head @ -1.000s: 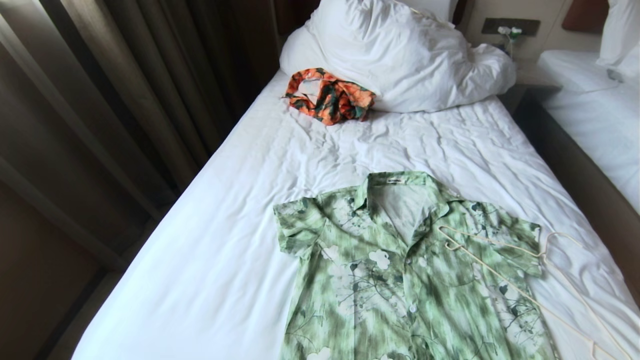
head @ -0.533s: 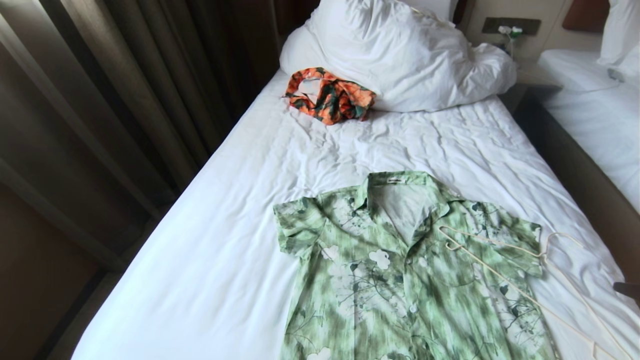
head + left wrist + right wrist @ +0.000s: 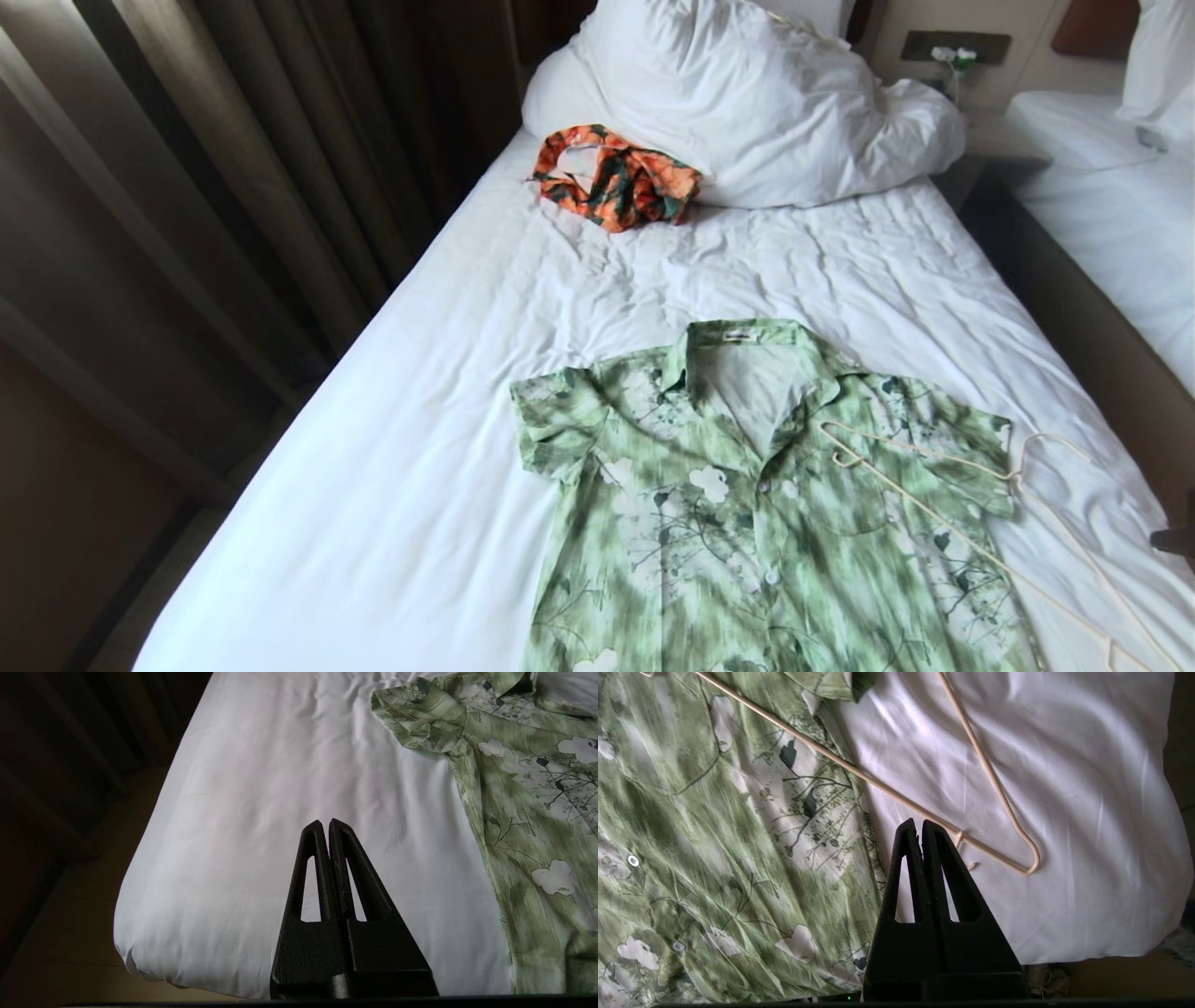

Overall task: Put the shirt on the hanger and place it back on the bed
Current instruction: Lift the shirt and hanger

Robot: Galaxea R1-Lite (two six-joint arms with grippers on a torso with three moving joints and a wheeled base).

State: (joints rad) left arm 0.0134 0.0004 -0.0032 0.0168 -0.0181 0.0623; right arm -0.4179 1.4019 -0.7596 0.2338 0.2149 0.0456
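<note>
The light green flowered shirt [image 3: 766,523] lies flat and buttoned on the near half of the bed [image 3: 448,401], collar toward the pillow. The thin cream hanger [image 3: 962,532] rests across the shirt's right shoulder and sleeve, with its far end on the bare sheet. My right gripper [image 3: 917,822] is shut and empty. It hovers over the sheet beside the shirt [image 3: 714,835], close to the hanger [image 3: 859,772] but holding nothing. A dark sliver of the right arm [image 3: 1178,539] shows at the right edge. My left gripper [image 3: 325,822] is shut and empty above the bare sheet, left of the shirt [image 3: 523,788].
A crumpled orange-and-green garment [image 3: 616,177] lies against the big white pillow [image 3: 747,93] at the head of the bed. Dark curtains [image 3: 233,187] run along the left side. Past a dark gap [image 3: 1055,280] on the right stands a second white bed [image 3: 1120,215].
A dark part of my right arm has come into the head view at the right edge. The shirt, the hanger and the left arm have not moved.
</note>
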